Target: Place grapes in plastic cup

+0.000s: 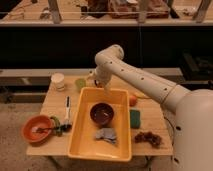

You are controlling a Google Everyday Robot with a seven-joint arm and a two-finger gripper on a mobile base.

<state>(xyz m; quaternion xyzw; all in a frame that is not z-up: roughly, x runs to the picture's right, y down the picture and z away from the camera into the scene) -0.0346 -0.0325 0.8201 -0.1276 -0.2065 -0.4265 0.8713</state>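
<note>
The grapes (148, 137), a dark reddish-purple bunch, lie on the wooden table (52, 102) at its front right, just right of the yellow bin. The plastic cup (80, 83), short and pale yellow-green, stands near the table's back edge, beside the bin's far left corner. My white arm reaches in from the right and bends down over the bin's far rim. The gripper (98, 83) hangs there, open, a little to the right of the plastic cup and far from the grapes. I see nothing held in it.
A yellow bin (80, 145) fills the table's middle, holding a dark maroon bowl (102, 113) and a grey cloth (106, 134). A white cup (58, 81), an orange bowl (37, 128), a green sponge (135, 118) and an orange fruit (132, 100) stand around it.
</note>
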